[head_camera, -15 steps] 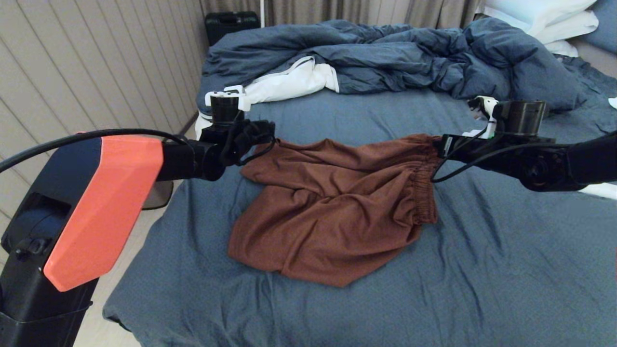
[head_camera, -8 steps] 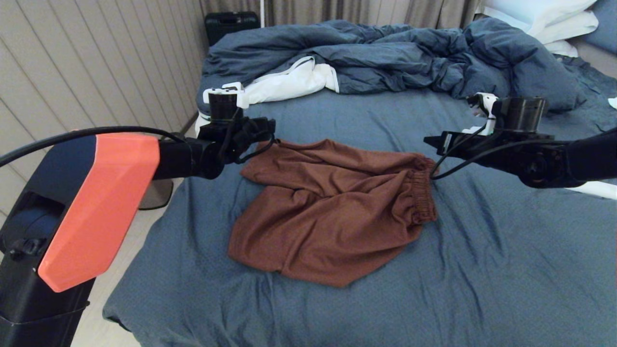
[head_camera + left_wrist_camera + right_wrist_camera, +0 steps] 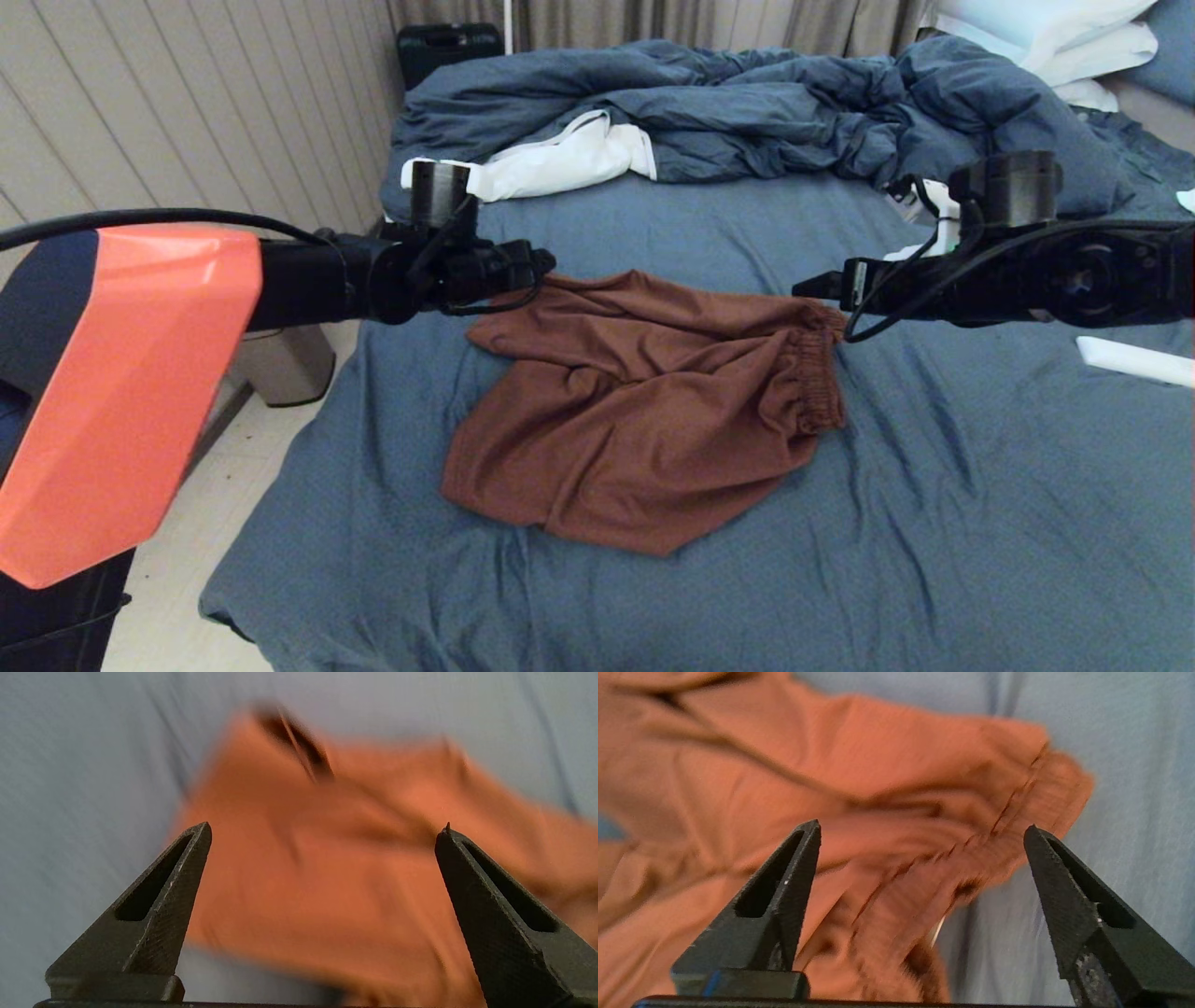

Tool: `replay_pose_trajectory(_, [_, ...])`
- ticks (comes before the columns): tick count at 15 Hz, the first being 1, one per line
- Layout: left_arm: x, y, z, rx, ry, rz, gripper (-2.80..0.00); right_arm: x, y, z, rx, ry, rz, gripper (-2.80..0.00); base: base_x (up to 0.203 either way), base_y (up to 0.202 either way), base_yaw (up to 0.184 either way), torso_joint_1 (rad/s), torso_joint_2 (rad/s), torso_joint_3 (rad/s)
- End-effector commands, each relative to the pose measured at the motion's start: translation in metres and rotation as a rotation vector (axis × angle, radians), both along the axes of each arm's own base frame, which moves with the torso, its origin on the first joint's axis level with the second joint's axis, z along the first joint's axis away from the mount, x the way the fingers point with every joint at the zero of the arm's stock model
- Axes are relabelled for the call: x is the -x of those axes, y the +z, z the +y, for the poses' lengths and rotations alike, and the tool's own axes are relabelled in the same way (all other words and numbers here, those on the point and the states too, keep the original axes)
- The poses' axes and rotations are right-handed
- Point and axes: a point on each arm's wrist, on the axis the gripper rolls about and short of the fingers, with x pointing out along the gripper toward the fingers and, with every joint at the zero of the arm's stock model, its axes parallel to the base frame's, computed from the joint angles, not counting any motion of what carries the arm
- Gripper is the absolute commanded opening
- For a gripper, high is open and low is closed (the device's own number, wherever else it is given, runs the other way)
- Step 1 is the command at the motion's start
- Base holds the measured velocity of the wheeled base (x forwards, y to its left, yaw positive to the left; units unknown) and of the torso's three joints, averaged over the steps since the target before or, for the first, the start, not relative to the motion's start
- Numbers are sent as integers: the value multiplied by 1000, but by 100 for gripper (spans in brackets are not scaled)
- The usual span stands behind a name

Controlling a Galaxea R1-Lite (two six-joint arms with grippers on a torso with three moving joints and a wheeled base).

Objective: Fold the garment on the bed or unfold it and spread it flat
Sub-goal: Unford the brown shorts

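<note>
On the bed [image 3: 934, 523], the garment [image 3: 644, 411] lies rumpled, left pincer [image 3: 322, 830] and right pincer [image 3: 920, 830] both spread wide above it, gripping nothing.

Bare bed [image 3: 980, 485] sheet lies free near and right of the garment [image 3: 644, 411]; the bunched duvet [image 3: 747, 103] (with white lining) blocks the far side.

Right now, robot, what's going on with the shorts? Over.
Left tool open above shorts. Right tool open above waistband. Shorts crumpled on bed, unheld. Nothing in the way.
</note>
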Motion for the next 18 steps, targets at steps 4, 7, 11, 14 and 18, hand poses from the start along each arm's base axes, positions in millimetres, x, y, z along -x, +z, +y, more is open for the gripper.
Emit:
replay_pose_trajectory(4, [38, 29, 19, 36, -42, 212, -280, 26, 14, 16, 22, 78, 53, -280, 0, 0, 0, 0, 0, 0])
replay_pose_trajectory(7, [60, 23, 36, 36, -14, 322, -280, 28, 15, 17, 31, 99, 57, -280, 0, 0, 0, 0, 0, 0])
replay_pose_trajectory(11, [104, -2, 58, -6, 0, 442, -280, 32, 13, 17, 35, 102, 159, -280, 0, 0, 0, 0, 0, 0])
replay_pose_trajectory(14, [137, -27, 73, -4, 14, 462, -280, 49, 12, 15, 37, 102, 271, -280, 0, 0, 0, 0, 0, 0])
replay_pose_trajectory(18, [165, -39, 86, 91, 43, 427, -280, 78, -2, 10, 31, 107, 351, -280, 0, 0, 0, 0, 0, 0])
